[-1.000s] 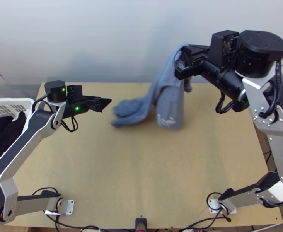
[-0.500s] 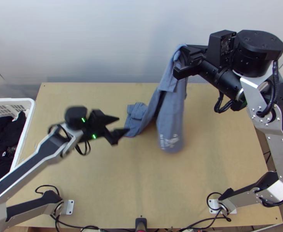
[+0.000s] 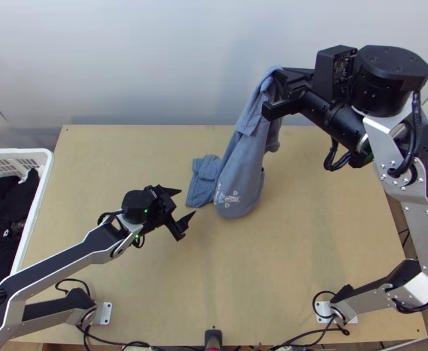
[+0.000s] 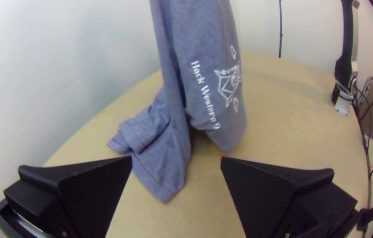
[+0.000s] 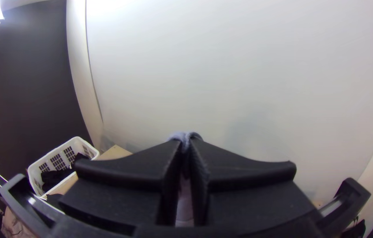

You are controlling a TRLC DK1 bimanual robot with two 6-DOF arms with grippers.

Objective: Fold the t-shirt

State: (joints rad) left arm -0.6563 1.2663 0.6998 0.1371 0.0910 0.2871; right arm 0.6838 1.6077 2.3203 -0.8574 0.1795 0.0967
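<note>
High over the table's far edge, my right gripper (image 3: 278, 92) holds the blue-grey t-shirt (image 3: 240, 169), which hangs bunched, its printed part lowest and a hem or sleeve lying on the table. In the right wrist view the right gripper (image 5: 185, 154) is shut on a pinch of cloth. My left gripper (image 3: 186, 206) stands open to the left of and nearer than the shirt, nothing between its fingers. Seen from the left wrist, the gripper (image 4: 177, 165) has its fingers wide apart, with the t-shirt (image 4: 204, 79) beyond them.
A white basket (image 3: 45, 175) with black clothes (image 3: 9, 216) stands at the table's left side. Bare wood of the table (image 3: 261, 275) lies in front of the shirt. A pale wall (image 3: 155, 58) rises behind the far edge.
My left gripper has come toward the near side and right. The hanging shirt has swung; its printed part is now farther left. The right arm has barely moved.
</note>
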